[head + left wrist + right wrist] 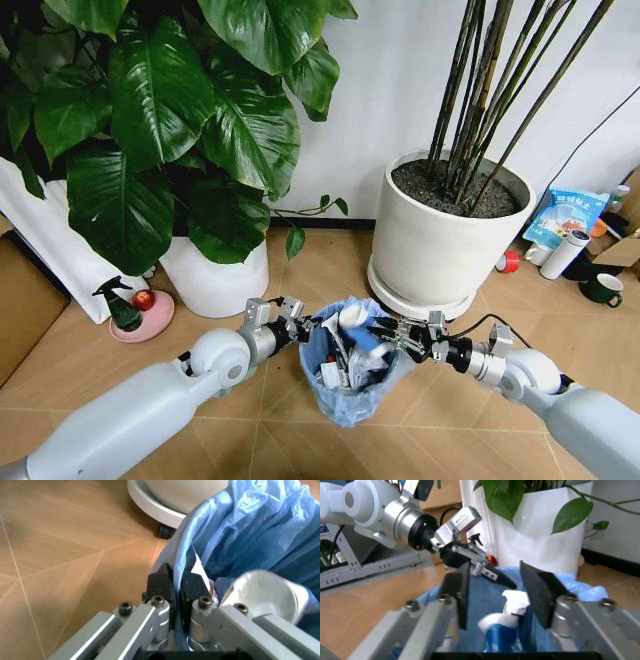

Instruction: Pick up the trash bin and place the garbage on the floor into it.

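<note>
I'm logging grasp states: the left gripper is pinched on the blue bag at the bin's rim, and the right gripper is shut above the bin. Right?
Not quite. The right gripper is open, as the right wrist view shows: its jaws stand apart above the trash bin with the garbage below them. The left gripper is indeed pinched on the blue bag at the rim.

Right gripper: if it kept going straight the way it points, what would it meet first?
Probably the left gripper clamped on the far rim of the trash bin; the open right gripper points across the bin's mouth. Depth is uncertain.

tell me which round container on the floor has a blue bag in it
The small trash bin between both grippers; the two large white plant pots hold plants instead.
</note>
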### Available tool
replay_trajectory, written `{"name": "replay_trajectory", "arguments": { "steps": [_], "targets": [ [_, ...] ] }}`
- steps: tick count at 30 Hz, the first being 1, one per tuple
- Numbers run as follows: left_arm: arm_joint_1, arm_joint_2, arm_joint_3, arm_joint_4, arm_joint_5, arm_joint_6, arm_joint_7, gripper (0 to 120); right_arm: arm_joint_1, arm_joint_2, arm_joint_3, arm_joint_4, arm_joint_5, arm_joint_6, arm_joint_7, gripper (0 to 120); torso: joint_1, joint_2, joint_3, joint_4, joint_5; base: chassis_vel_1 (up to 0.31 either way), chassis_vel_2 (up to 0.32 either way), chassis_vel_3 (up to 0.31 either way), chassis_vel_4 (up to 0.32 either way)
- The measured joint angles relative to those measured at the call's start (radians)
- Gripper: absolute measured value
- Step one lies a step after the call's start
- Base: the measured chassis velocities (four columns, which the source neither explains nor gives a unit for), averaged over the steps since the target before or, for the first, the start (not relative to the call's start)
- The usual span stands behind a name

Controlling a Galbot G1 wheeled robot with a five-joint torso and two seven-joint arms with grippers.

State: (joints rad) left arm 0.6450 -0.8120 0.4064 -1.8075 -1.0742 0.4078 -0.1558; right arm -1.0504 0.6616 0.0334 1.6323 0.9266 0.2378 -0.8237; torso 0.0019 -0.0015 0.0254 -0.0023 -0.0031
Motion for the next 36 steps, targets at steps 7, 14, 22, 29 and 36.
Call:
{"name": "replay_trajectory", "arguments": {
  "steps": [7, 14, 22, 29, 36],
  "targets": [
    [0.010, 0.002, -0.021, 0.001, -0.002, 0.002, -0.009, 0, -0.038, 0.012, 0.036, 0.014, 0.014, -0.009, 0.036, 68, 0.000, 0.000, 0.000, 0.0000, 0.0001, 0.000, 0.000, 0.000, 0.000],
    [0.090, 0.039, -0.125, 0.007, 0.023, 0.002, -0.016, 0, -0.172, 0.042, 0.187, 0.018, 0.042, -0.025, 0.147, 92, 0.000, 0.000, 0.000, -0.0001, 0.0002, 0.000, 0.000, 0.000, 0.000],
    [0.185, 0.105, -0.271, -0.024, 0.029, 0.002, -0.023, 0, -0.318, 0.088, 0.392, 0.019, 0.037, -0.045, 0.313, 100, 0.000, 0.000, 0.000, -0.0002, -0.0001, 0.000, 0.000, 0.000, 0.000],
    [0.370, 0.141, -0.439, -0.069, 0.063, -0.003, -0.007, 0, -0.462, 0.172, 0.590, 0.011, -0.033, -0.025, 0.416, 100, 0.000, 0.000, 0.000, 0.0001, 0.0000, 0.000, 0.000, 0.000, 0.000],
    [0.450, 0.141, -0.518, -0.089, 0.098, -0.017, -0.003, 0, -0.583, 0.252, 0.749, 0.055, -0.115, -0.034, 0.444, 100, 0.000, 0.000, 0.000, 0.0002, 0.0001, 0.000, 0.000, 0.000, 0.000]
  ]
}}
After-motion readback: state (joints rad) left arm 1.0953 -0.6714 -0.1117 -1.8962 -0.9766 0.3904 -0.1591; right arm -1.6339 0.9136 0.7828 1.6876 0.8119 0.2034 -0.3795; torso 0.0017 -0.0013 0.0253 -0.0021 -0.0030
